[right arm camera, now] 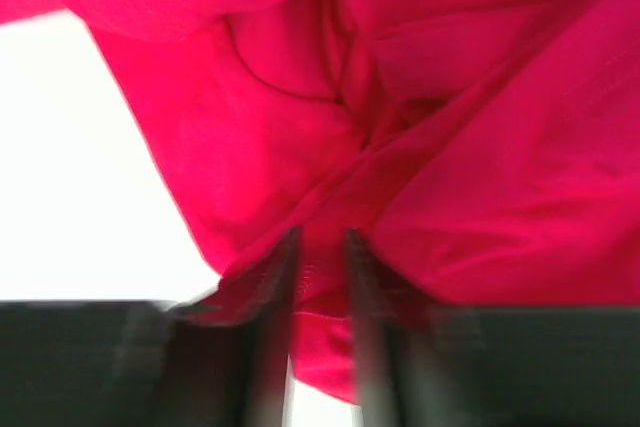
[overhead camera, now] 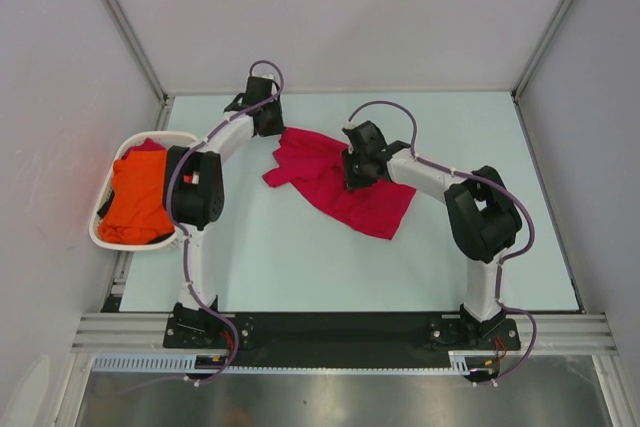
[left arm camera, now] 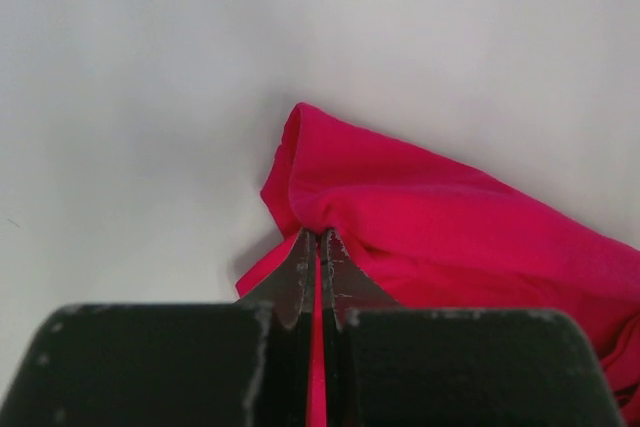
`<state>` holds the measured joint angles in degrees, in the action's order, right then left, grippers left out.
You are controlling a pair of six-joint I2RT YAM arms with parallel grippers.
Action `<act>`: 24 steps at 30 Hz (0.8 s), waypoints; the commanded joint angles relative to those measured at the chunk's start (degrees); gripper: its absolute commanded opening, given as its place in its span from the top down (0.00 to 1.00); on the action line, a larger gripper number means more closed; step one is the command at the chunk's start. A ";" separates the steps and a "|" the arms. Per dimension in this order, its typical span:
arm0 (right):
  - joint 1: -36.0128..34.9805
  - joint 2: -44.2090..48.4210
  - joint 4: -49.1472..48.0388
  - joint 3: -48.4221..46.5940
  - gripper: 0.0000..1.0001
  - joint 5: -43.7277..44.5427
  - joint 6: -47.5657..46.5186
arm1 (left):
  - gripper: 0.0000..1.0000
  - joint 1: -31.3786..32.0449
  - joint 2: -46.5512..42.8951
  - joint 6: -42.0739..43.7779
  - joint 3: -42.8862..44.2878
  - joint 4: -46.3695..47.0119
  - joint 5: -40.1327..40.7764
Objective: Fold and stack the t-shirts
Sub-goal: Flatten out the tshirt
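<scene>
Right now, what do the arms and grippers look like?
The left arm and right arm have white links, black joint housings and a loose lilac-grey cable looping alongside each. The left gripper has a black body and dark scuffed fingers tapering to points; the right gripper looks similar but blurred.

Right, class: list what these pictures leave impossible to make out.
1. Right wrist view: motion blur; whether the right gripper grips the crimson t-shirt is unclear.
2. Top view: the left arm covers part of the basket and orange t-shirt.
3. Left wrist view: crimson t-shirt runs off the right edge.
</scene>
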<state>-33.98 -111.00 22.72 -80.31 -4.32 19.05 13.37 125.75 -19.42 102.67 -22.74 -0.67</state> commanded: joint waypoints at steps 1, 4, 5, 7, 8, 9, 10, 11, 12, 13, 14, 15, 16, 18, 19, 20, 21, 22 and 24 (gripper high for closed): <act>0.14 0.61 3.12 -3.27 0.86 2.99 -1.47 | 1.00 -1.15 -5.34 -0.09 -0.98 1.30 0.23; 0.14 0.96 5.93 -5.03 1.00 6.40 -2.61 | 1.00 -1.68 -6.22 -0.18 -1.86 1.21 0.58; 0.14 1.40 6.72 -5.20 1.00 7.56 -2.87 | 1.00 -1.85 -6.40 -0.18 -1.95 1.21 0.58; 0.23 3.41 6.81 -4.68 1.00 11.86 -3.58 | 1.00 -2.29 -6.84 -0.18 -2.13 0.95 2.25; 0.40 4.29 6.72 -4.33 1.00 13.09 -3.75 | 1.00 -2.47 -7.01 -0.27 -2.21 0.86 2.25; 0.66 5.35 6.38 -2.93 1.00 15.63 -3.84 | 1.00 -2.64 -7.19 -0.27 -2.39 0.86 2.42; 1.01 7.79 5.94 -2.14 1.00 16.61 -4.02 | 1.00 -2.82 -7.36 -0.27 -2.39 0.77 2.51; 1.28 8.95 4.80 -1.26 1.00 17.58 -4.28 | 1.00 -2.82 -7.45 -0.09 -2.39 0.86 2.34; 1.63 10.00 4.53 0.40 1.00 18.81 -4.46 | 1.00 -2.91 -7.45 -0.09 -2.30 0.86 2.51; 2.15 10.88 4.18 0.86 1.00 18.91 -4.37 | 1.00 -2.99 -7.45 -0.18 -2.30 0.77 2.43; 3.20 11.68 4.26 1.21 1.00 18.73 -4.54 | 1.00 -2.91 -7.28 -0.18 -2.30 0.77 2.25; 3.56 11.77 4.61 1.30 0.97 17.25 -4.98 | 1.00 -2.99 -7.19 -0.27 -2.30 0.86 1.90; 3.91 11.77 5.05 1.73 0.91 16.89 -5.25 | 1.00 -2.99 -7.10 -0.44 -2.30 0.86 1.72; 4.18 12.03 4.62 2.61 0.32 15.22 -5.07 | 1.00 -2.91 -6.84 -0.62 -2.30 0.77 1.55; 4.18 12.30 2.70 4.10 0.25 14.61 -4.55 | 1.00 -2.91 -6.66 -0.62 -2.39 0.77 1.28; 4.27 12.65 1.81 4.72 0.17 12.16 -4.29 | 1.00 -2.91 -6.58 -0.62 -2.39 0.77 1.28; 4.27 12.39 1.19 4.99 0.16 10.92 -3.93 | 1.00 -2.99 -6.49 -0.62 -2.48 0.77 1.28; 4.27 12.04 0.49 4.99 0.16 9.69 -3.58 | 1.00 -2.91 -6.40 -0.62 -2.65 0.77 1.46; 3.83 9.59 1.27 3.59 0.17 6.87 -2.88 | 1.00 -2.99 -6.22 -0.53 -2.65 0.77 1.55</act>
<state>-29.26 -99.79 25.74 -76.12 8.16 15.00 11.07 121.93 -19.46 100.18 -23.09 -0.10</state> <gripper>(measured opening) 0.836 0.008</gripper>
